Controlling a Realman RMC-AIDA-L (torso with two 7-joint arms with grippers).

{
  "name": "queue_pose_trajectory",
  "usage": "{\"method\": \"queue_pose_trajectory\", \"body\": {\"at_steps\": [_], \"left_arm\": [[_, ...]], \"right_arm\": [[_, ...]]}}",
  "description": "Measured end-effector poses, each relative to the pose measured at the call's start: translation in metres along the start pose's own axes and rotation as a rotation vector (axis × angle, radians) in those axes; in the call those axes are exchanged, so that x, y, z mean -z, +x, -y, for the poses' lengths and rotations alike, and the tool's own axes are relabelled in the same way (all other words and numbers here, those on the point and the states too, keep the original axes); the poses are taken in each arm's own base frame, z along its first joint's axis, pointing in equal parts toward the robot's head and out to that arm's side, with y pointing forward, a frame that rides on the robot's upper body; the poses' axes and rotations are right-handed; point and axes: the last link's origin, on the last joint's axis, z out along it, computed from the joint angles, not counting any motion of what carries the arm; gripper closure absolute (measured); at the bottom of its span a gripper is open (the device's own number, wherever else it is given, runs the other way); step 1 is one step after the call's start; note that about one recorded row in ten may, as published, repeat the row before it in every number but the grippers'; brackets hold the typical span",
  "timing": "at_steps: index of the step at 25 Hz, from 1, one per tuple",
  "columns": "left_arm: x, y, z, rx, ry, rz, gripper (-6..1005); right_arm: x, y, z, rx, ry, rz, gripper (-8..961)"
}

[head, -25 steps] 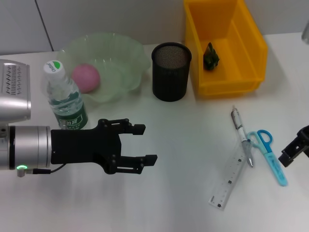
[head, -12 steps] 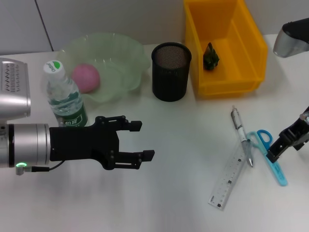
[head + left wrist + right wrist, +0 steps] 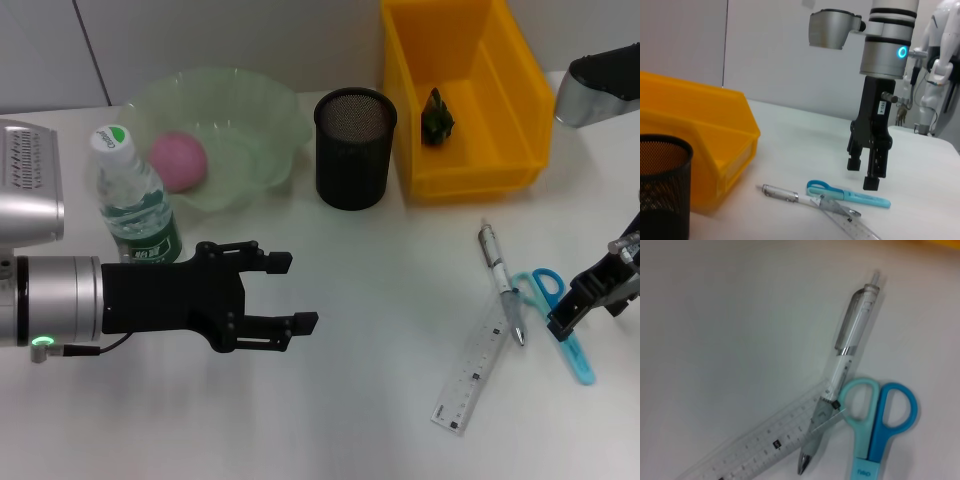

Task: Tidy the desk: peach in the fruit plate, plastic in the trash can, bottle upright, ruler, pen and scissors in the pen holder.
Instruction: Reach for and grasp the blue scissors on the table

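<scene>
Right gripper (image 3: 868, 173), jaws parted, hangs just above the scissors (image 3: 847, 194), whose long axis runs crosswise beneath it.

head camera looking down, wrist cameras sharing pen (image 3: 847, 374)

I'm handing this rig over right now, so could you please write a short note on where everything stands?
Left gripper: open, empty, hovering over the desk beside the bottle.
Right gripper: open, empty, above the scissors.
Done: peach lies in the fruit plate; bottle stands upright; a dark scrap of plastic sits in the yellow trash can.
Left: pen, ruler and scissors lie on the desk, the pen tip overlapping the ruler's end; the pen holder looks empty.
</scene>
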Motion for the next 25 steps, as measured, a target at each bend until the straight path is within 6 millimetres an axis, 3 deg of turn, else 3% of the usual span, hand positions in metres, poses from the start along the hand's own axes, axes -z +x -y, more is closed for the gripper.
{"method": "queue_pose_trajectory", "body": {"at_steps": [23,25], "left_arm": [[0.000,0.000,0.001,0.006,-0.002,0.018,184],[0.000,0.000,0.001,0.006,-0.002,0.018,184]], "right_arm": [[-0.011,-0.002,-0.004,-0.014,0.017,0.004,128],[-0.012,-0.002,-0.004,-0.014,0.016,0.002,244]]}}
